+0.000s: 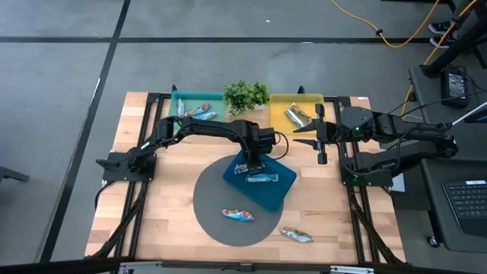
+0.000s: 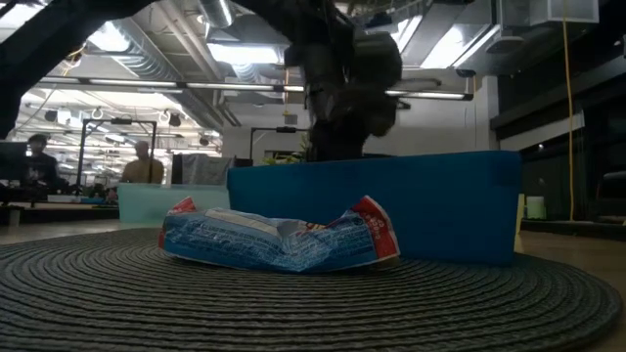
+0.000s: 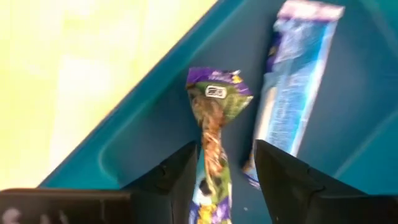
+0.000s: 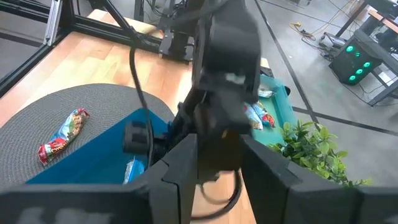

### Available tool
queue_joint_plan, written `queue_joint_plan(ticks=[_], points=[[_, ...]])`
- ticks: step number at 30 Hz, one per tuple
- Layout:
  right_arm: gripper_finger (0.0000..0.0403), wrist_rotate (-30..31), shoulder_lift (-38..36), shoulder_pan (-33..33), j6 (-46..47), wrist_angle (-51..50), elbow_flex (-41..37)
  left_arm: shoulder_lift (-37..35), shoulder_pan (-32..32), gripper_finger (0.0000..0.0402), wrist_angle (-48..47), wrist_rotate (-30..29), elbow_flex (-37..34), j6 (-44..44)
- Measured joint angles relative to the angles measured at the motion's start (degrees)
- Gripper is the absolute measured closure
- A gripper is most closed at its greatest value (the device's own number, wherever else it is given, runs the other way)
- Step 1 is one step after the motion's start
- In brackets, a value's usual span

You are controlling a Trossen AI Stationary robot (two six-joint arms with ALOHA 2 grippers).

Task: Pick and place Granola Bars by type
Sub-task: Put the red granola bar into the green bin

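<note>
A blue tray (image 1: 266, 192) sits on a round grey mat (image 1: 213, 199). Two granola bars lie in it: a purple-green one (image 3: 214, 124) and a blue-silver one (image 3: 298, 74). My left gripper (image 3: 227, 152) hangs open just above the tray, pointing down, one finger on either side of the purple-green bar's near end. Two more bars lie outside the trays, a red-blue one (image 1: 237, 215) on the mat and another (image 1: 295, 234) on the table off its near right edge. My right gripper (image 1: 306, 140) waits open and raised at the right, with nothing between its fingers (image 4: 180, 162).
At the far edge stand a teal tray (image 1: 183, 97) and a yellow tray (image 1: 304, 99), each with bars in it, and a small green plant (image 1: 247, 93) between them. In the low view the red-blue bar (image 2: 284, 240) lies in front of the blue tray's wall (image 2: 440, 205).
</note>
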Motion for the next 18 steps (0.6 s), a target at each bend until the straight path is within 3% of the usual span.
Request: queue_joint_plan(ticks=[9,18], points=[[0.0282,0.0,0.0,0.0,0.1,-0.9,0.0,-11.0,0.0,0.0253,-1.1,-2.1,0.0,3.6],[0.0282,0.0,0.0,0.0,0.4,-3.0,0.0,-24.2,-3.9,0.0257,-0.4,-10.0,0.0,9.6]])
